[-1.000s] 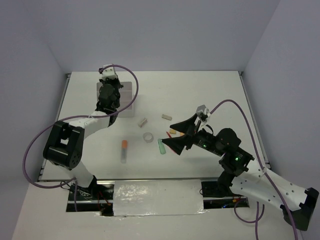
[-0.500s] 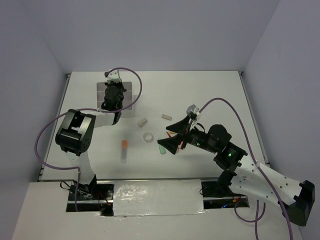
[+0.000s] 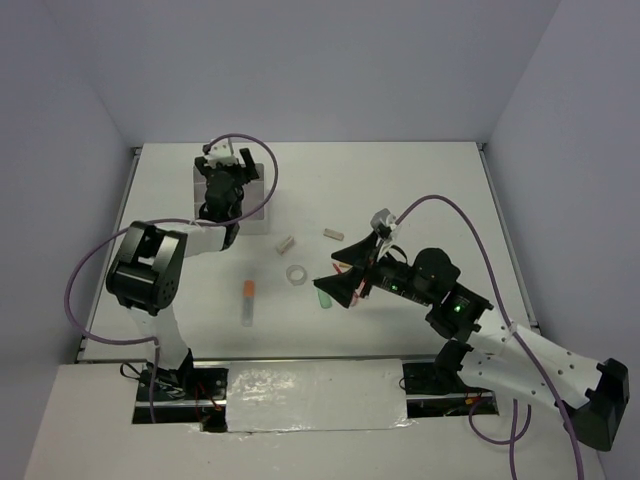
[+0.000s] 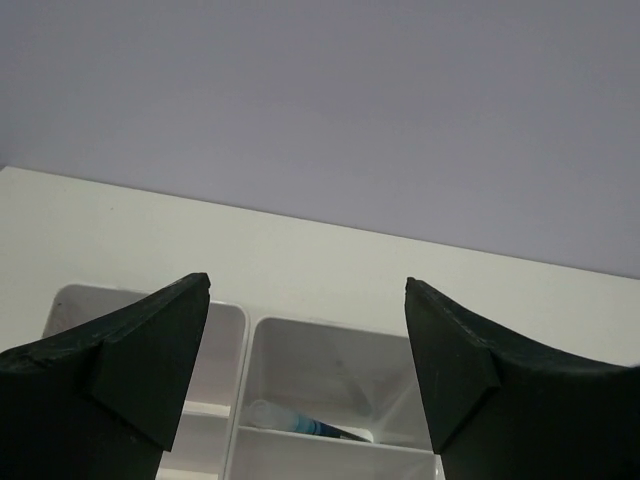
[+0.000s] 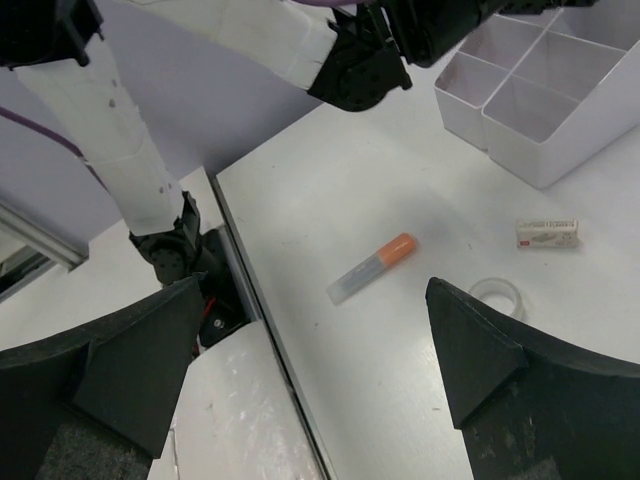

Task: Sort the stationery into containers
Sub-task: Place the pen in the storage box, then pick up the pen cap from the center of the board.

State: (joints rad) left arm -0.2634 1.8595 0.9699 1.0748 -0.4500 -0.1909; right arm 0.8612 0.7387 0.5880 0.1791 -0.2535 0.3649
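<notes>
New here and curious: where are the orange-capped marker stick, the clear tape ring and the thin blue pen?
Orange-capped marker stick [image 5: 372,268]: right wrist view, mid-barrel.
Clear tape ring [image 5: 486,288]: right wrist view, its rim.
Thin blue pen [image 4: 310,426]: left wrist view, blue barrel.

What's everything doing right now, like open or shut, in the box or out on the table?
left gripper: open, empty, over the organiser box.
right gripper: open, empty, above the table.
blue pen: lying inside a box compartment.
orange marker: lying flat on the table, unsorted.
tape ring: flat on the table, unsorted.
green marker: lying on the table, unsorted.
</notes>
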